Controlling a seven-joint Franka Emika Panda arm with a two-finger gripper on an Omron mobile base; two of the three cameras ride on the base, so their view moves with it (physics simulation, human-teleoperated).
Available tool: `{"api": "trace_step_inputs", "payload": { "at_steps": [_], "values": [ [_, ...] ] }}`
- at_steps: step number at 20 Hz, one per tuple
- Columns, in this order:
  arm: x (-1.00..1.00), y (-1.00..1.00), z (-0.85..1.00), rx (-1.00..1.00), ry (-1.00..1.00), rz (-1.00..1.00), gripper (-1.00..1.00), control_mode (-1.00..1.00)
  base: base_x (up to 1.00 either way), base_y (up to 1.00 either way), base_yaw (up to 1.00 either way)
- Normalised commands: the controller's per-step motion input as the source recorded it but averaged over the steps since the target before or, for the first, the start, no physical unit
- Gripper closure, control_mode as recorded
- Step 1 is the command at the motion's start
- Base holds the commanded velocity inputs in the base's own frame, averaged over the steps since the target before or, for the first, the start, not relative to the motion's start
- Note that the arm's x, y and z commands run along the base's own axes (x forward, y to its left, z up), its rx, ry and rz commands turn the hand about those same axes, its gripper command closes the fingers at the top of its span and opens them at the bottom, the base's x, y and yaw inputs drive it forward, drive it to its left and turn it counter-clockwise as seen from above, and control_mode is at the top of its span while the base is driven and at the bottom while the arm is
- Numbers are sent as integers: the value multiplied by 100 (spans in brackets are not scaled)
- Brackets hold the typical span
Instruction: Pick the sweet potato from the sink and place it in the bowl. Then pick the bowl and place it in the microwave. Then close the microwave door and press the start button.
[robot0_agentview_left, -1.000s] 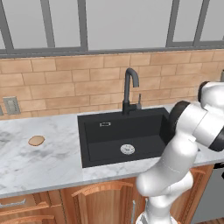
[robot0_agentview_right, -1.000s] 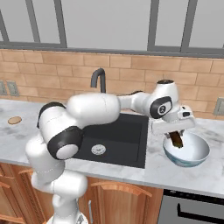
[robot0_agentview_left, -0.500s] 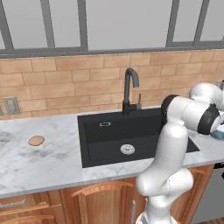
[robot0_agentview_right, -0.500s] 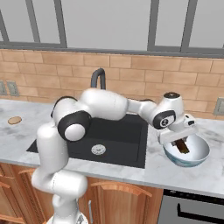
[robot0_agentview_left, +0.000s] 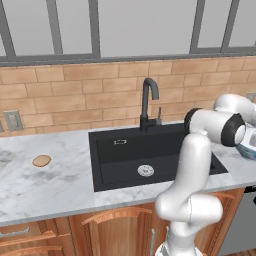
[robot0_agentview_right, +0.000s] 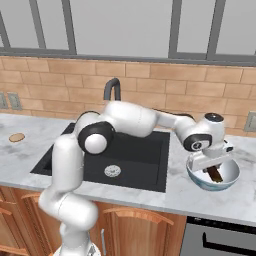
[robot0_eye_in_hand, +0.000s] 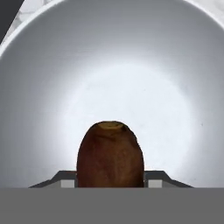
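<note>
Hand view: brown oblong sweet potato (robot0_eye_in_hand: 110, 154) over white bowl (robot0_eye_in_hand: 52, 78)

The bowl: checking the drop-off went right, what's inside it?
The dark brown sweet potato sits inside the round white bowl, between the hand's fingers. The potato covers the bowl floor beneath it.

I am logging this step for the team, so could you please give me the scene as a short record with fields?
sweet potato: dark brown, between the gripper's fingers, hanging inside the bowl
gripper: shut on the sweet potato, lowered into the bowl
bowl: white inside, pale blue outside, on the marble counter right of the sink
sink: black basin, white drain, nothing else seen in it
faucet: black gooseneck behind the sink
tan disc: flat on the counter left of the sink
</note>
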Motion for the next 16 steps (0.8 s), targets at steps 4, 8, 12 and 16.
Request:
{"api": "trace_step_inputs", "payload": {
  "at_steps": [4,8,12,16],
  "values": [
    [0,21,51,1,0,-2,-100,-100,0,0,0],
    [-3,82,21,-4,-3,-1,-100,-100,0,0,0],
    [-26,95,-4,-9,0,0,-100,-100,0,0,0],
    [-5,67,-47,-16,8,-4,-100,-100,0,0,0]
  ]
}}
